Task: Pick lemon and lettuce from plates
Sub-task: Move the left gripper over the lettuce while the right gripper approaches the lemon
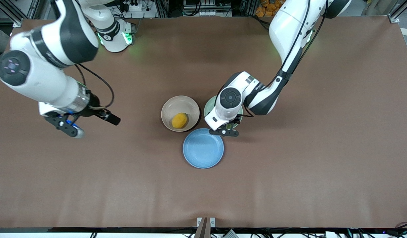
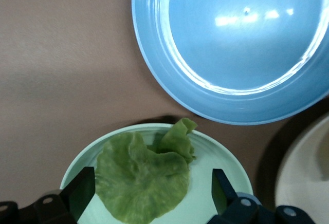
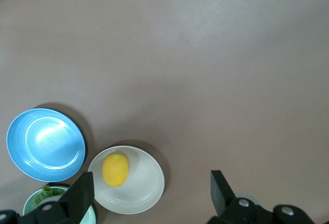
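Observation:
The yellow lemon (image 1: 179, 120) lies in the beige-pink plate (image 1: 180, 104). Beside it, toward the left arm's end, the mint green plate (image 1: 208, 106) is mostly covered by the left hand. The left gripper (image 1: 224, 132) hangs open low over it. In the left wrist view the ruffled green lettuce (image 2: 141, 178) lies on the mint plate (image 2: 226, 165), between the open left gripper's (image 2: 152, 193) fingers and untouched. The right gripper (image 1: 68, 128) is open over bare table toward the right arm's end. Its wrist view shows the lemon (image 3: 115, 169) in its plate (image 3: 146, 183), apart from the open right gripper (image 3: 151, 196).
An empty bright blue plate (image 1: 203, 148) sits nearer the front camera, close against both other plates. It shows as the blue plate (image 2: 236, 44) in the left wrist view and the blue plate (image 3: 46, 144) in the right. Brown table surface lies all around.

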`<state>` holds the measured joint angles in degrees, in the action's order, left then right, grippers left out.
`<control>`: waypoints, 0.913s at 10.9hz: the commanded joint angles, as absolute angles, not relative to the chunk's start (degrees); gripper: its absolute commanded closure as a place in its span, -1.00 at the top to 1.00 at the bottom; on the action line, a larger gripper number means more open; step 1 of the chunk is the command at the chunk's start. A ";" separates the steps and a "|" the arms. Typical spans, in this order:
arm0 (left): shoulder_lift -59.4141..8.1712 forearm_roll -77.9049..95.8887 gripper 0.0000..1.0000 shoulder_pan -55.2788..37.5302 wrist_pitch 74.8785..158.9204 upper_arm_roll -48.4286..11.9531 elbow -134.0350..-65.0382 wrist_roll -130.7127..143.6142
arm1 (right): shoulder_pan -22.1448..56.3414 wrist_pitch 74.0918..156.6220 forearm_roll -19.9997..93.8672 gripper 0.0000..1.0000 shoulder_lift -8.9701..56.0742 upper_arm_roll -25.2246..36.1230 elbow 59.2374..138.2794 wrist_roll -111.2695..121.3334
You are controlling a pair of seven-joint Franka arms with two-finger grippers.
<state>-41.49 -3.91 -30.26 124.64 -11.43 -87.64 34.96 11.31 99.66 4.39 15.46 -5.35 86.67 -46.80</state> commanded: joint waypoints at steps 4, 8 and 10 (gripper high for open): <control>-44.03 -5.98 1.00 -31.90 124.98 -10.72 -87.19 39.55 | 18.97 106.96 4.57 1.00 22.31 -5.01 86.40 -60.63; -46.05 -6.07 0.90 -32.70 124.98 -10.81 -86.57 42.18 | 21.88 109.33 4.31 1.00 25.56 -5.01 86.40 -67.64; -46.40 -6.06 0.87 -32.70 124.98 -10.81 -86.57 42.80 | 23.55 110.39 4.04 1.00 27.33 -4.92 86.48 -70.39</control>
<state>-45.63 -4.48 -32.11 124.82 -11.16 -87.61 40.48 21.52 109.02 4.38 25.29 -5.34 86.82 -66.35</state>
